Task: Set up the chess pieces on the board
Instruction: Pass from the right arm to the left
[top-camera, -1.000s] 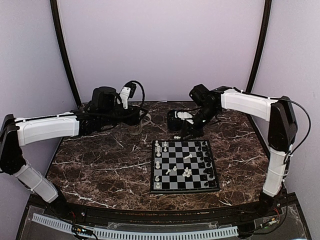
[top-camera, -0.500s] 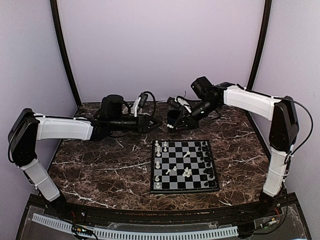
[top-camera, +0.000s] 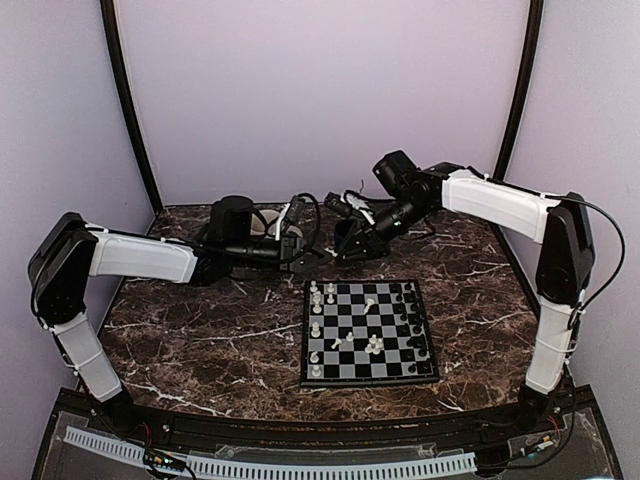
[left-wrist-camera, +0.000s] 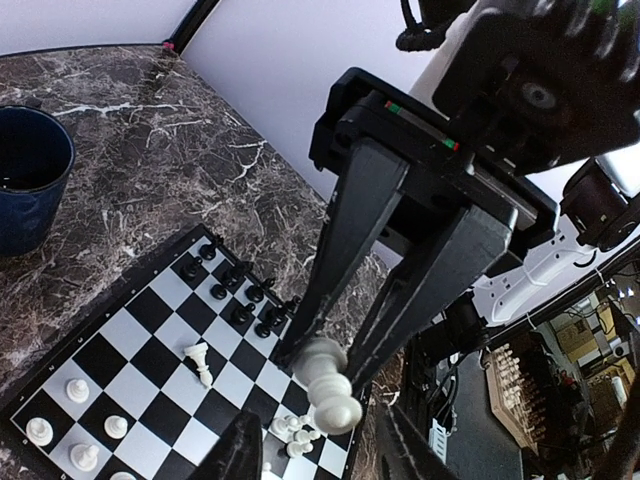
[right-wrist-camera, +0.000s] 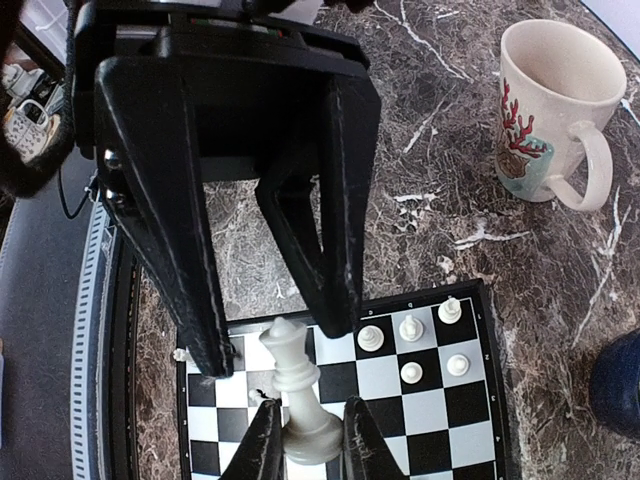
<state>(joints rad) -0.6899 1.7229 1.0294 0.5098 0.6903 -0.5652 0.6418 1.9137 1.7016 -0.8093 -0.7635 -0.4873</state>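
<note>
My right gripper (top-camera: 342, 249) (right-wrist-camera: 305, 440) is shut on the base of a white queen (right-wrist-camera: 297, 390) and holds it in the air above the board's back edge. My left gripper (top-camera: 320, 254) (left-wrist-camera: 322, 447) is open, its fingers (right-wrist-camera: 180, 220) standing either side of the queen's top without closing on it. The queen also shows in the left wrist view (left-wrist-camera: 328, 385). The board (top-camera: 368, 330) carries white pieces (top-camera: 315, 297) along its left side and black pieces (top-camera: 411, 300) along its right. Several white pieces (top-camera: 372, 346) lie loose in the middle.
A white mug with a coral pattern (right-wrist-camera: 545, 110) stands on the marble table behind the board. A dark blue mug (left-wrist-camera: 25, 190) stands near it. Both arms reach across the back half of the table.
My left arm has swung right and my right gripper has lifted and moved left. The two grippers now meet over the board's back edge with the white queen between them.
</note>
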